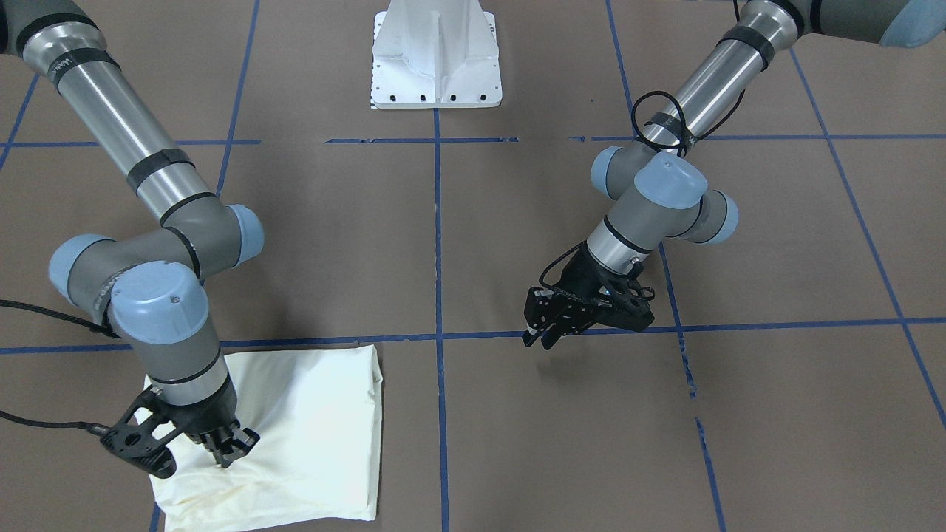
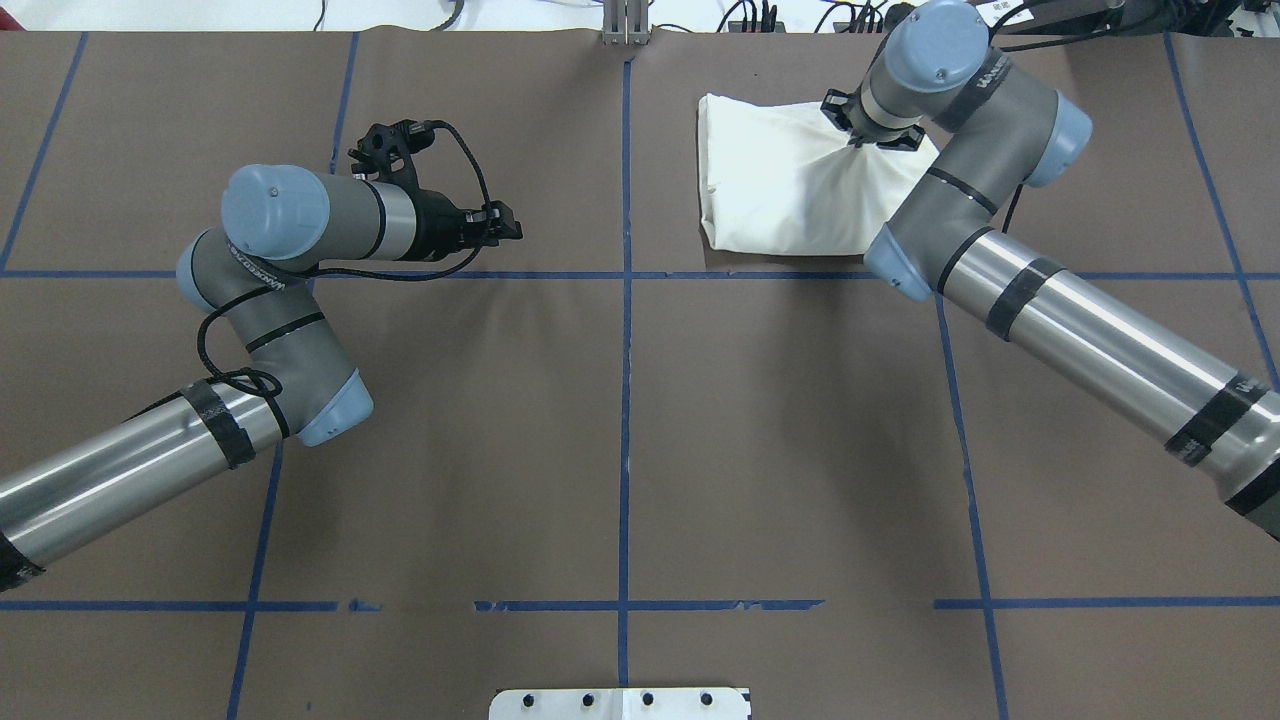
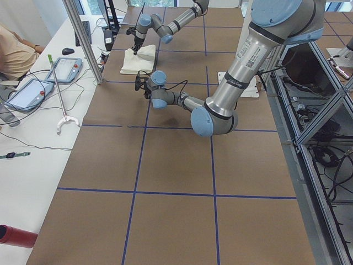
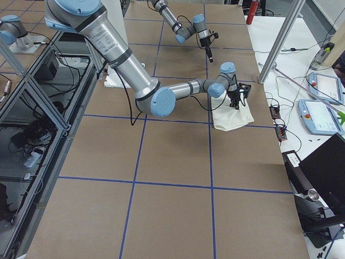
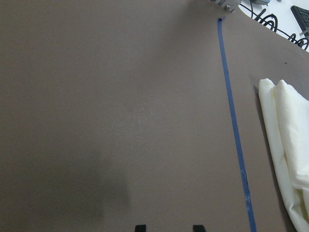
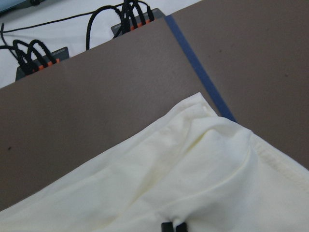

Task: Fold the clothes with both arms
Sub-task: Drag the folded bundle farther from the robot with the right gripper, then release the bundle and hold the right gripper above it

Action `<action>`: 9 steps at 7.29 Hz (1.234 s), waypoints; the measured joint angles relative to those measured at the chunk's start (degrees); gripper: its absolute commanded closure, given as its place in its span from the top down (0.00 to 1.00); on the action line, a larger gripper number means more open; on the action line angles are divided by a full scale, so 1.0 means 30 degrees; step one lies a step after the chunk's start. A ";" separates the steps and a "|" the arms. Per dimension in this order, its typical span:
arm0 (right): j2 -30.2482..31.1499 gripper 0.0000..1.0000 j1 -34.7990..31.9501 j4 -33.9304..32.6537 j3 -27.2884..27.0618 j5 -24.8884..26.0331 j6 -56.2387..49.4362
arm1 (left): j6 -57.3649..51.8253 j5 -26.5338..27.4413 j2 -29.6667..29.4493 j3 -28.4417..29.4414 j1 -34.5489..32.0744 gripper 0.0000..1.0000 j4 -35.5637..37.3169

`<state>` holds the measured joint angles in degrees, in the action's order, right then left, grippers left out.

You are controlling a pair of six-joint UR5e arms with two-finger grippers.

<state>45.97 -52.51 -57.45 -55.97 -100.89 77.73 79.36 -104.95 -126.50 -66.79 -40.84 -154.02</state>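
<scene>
The clothes are one cream shirt (image 2: 780, 190), folded into a rough square at the far right of the table (image 2: 620, 420); no print shows. It also appears in the front view (image 1: 310, 428) and the right wrist view (image 6: 193, 174). My right gripper (image 2: 870, 135) (image 1: 229, 451) pinches the shirt near its far edge. Its fingertips (image 6: 166, 226) are pinched together and creases fan out from them. My left gripper (image 2: 505, 225) (image 1: 543, 336) hovers open over bare table left of the centre line, apart from the shirt (image 5: 289, 145).
Blue tape lines (image 2: 625, 400) grid the brown table. The white pedestal base (image 1: 436, 66) stands at the robot's side. Beyond the far edge are cables and power strips (image 6: 38, 63). A side bench holds tablets (image 3: 66, 66), with a person (image 3: 16, 52) seated there.
</scene>
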 measured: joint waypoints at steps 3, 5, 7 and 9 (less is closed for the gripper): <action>0.1154 0.00 -0.1804 -0.0022 -0.0033 -0.0479 -0.2884 | 0.0001 0.0002 -0.0008 -0.0002 0.0018 0.43 0.0017; 0.1777 0.32 -0.1626 -0.0287 -0.1534 -0.1368 -0.2469 | 0.0000 0.0020 -0.0019 -0.0106 0.0018 0.43 0.0062; 0.1713 0.58 -0.0759 -0.0481 -0.1870 -0.1417 -0.0566 | 0.0007 0.0048 -0.0005 -0.0189 0.0006 0.43 0.0119; 0.1233 0.59 -0.0760 -0.0607 -0.1229 -0.1134 -0.0126 | 0.0026 0.0059 0.0035 -0.0312 -0.0004 0.43 0.0151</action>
<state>49.67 -54.79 -59.27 -59.66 -104.29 77.35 79.44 -104.77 -126.39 -67.73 -40.86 -153.56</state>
